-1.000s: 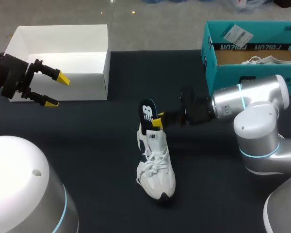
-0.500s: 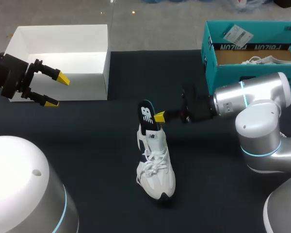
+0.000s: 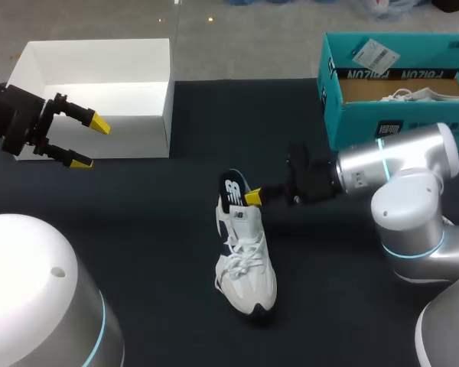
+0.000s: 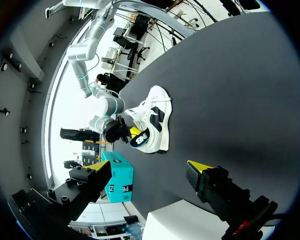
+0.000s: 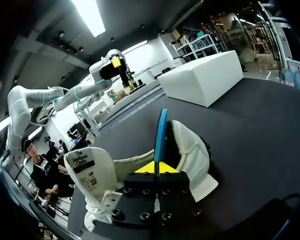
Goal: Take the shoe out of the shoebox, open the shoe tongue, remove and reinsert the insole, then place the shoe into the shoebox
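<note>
On the worktop [image 3: 138,229], the right hand [image 3: 252,196], clamped on the insole [image 3: 231,189], has dropped lower, pushing it deeper into the white shoe [image 3: 247,264]. Reinsertion is likely underway, but seating depth is hidden. Left hand [image 3: 78,141] sits by the white box [image 3: 92,57], fingers apart.

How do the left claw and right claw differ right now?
The left claw is open and empty; the right claw is shut on the insole. The left claw hangs by the white box, well away from the shoe; the right claw is at the shoe's heel opening, where the insole sticks up. Both have yellow tips.
</note>
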`<state>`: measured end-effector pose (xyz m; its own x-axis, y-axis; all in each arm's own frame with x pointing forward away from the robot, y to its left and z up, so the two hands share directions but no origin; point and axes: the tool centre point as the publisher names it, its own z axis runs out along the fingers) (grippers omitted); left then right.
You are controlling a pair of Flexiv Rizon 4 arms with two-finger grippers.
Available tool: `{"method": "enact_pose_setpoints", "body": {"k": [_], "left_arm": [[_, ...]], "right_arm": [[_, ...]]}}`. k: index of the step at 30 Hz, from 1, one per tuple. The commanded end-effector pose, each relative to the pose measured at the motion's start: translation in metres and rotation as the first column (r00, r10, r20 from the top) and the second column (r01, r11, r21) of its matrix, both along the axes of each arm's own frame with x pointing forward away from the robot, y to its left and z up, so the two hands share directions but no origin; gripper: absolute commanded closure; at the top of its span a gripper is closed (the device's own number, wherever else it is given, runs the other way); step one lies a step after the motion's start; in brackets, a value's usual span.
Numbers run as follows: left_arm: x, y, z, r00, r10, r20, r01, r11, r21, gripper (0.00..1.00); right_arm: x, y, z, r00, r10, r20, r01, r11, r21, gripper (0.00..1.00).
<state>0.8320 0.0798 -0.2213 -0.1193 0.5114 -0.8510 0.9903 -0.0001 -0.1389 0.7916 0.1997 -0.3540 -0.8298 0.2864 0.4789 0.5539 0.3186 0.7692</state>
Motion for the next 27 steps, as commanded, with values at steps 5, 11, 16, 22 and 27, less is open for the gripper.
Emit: {"method": "enact_pose_setpoints", "body": {"k": [5, 11, 16, 22, 27], "left_arm": [[-0.001, 0.000, 0.001, 1.000, 0.001, 0.001, -0.001, 1.000, 0.004, 0.00], [-0.001, 0.000, 0.001, 1.000, 0.001, 0.001, -0.001, 1.000, 0.004, 0.00], [-0.001, 0.000, 0.001, 1.000, 0.001, 0.001, -0.001, 1.000, 0.004, 0.00], [-0.001, 0.000, 0.001, 1.000, 0.001, 0.001, -0.001, 1.000, 0.004, 0.00], [-0.001, 0.000, 0.001, 1.000, 0.001, 0.001, -0.001, 1.000, 0.004, 0.00]], "right_arm": [[-0.009, -0.001, -0.003, 1.000, -0.011, -0.011, 0.010, 1.000, -0.018, 0.87], [0.003, 0.007, 0.011, 0.999, -0.003, 0.035, 0.004, 1.000, -0.009, 0.53], [0.010, 0.014, 0.015, 0.998, 0.018, 0.058, -0.016, 0.999, -0.031, 0.60], [0.012, 0.015, 0.011, 0.999, 0.015, 0.052, -0.012, 0.999, -0.040, 1.00], [0.006, 0.010, 0.003, 0.999, 0.012, 0.033, -0.010, 0.998, -0.060, 1.00]]}}
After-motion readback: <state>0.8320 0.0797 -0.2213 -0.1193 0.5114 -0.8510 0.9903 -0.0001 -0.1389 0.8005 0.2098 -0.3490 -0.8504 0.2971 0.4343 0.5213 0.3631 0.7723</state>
